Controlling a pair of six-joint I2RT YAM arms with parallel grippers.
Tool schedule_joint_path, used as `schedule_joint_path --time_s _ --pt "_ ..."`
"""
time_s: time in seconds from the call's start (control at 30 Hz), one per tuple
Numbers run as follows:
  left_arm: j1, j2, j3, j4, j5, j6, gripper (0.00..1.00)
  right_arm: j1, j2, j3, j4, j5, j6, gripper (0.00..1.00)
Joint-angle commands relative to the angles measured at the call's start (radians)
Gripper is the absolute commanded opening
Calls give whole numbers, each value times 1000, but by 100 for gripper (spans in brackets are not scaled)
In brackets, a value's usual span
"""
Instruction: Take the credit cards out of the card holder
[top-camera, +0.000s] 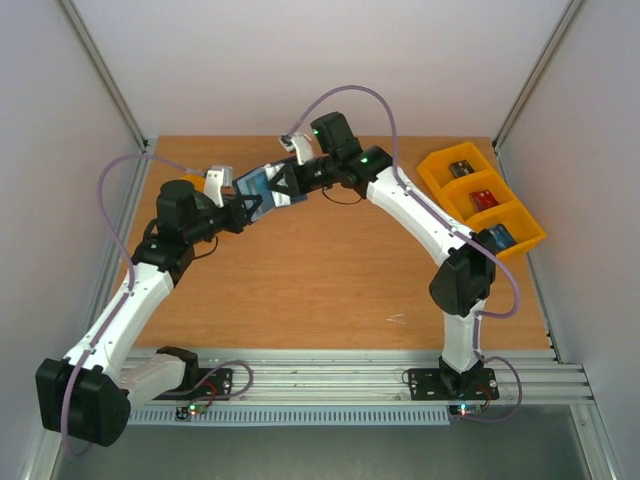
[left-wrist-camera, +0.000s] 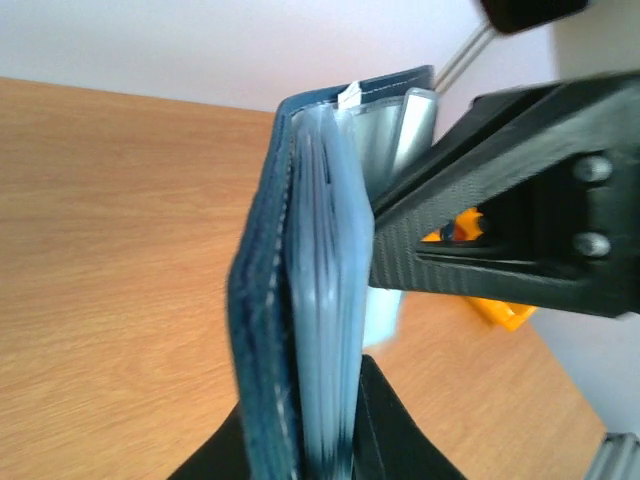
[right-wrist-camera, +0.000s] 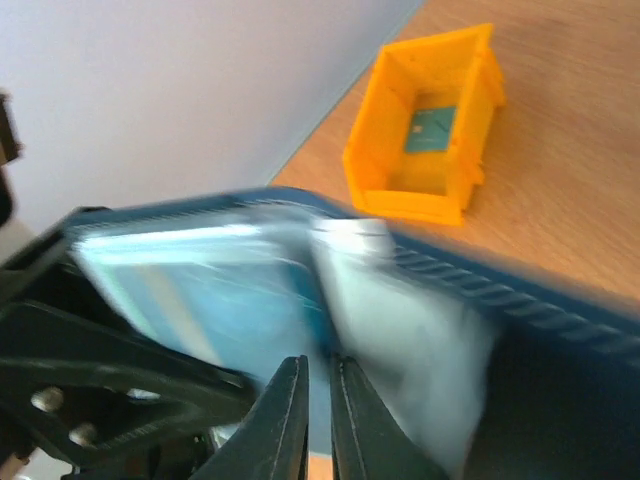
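Two sets of fingers are meeting at the card holder (top-camera: 262, 188), which is hanging above the bench (top-camera: 330, 290): my left fingers (top-camera: 248, 205) just left of it, my right fingers (top-camera: 283, 187) just right. I judge I am drawing a card out.

In my left wrist view, my left fingers are clamping the card holder's lower edge, its pale sleeves (left-wrist-camera: 335, 290) fanning beside the spine.

In my right wrist view, my right fingers are pinching shut against those sleeves; whether a card is caught I cannot tell. The credit cards (right-wrist-camera: 190, 290) are showing bluish inside. Next I am needing a firm nip on one card and a straight pull away from the card holder.

No brand or writing is coming through legibly.
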Motion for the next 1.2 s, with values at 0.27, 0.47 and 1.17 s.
schedule_joint_path --time_s 0.27,0.47,1.17 --pt "53 17 -31 579 491 -196 0 -74 -172 -121 -4 -331 -151 11" --pt "53 26 -30 668 575 -243 0 -75 -239 -124 -85 -346 -253 15" --pt "6 -20 -28 690 672 -79 0 -49 -311 -129 -65 -456 -288 39"
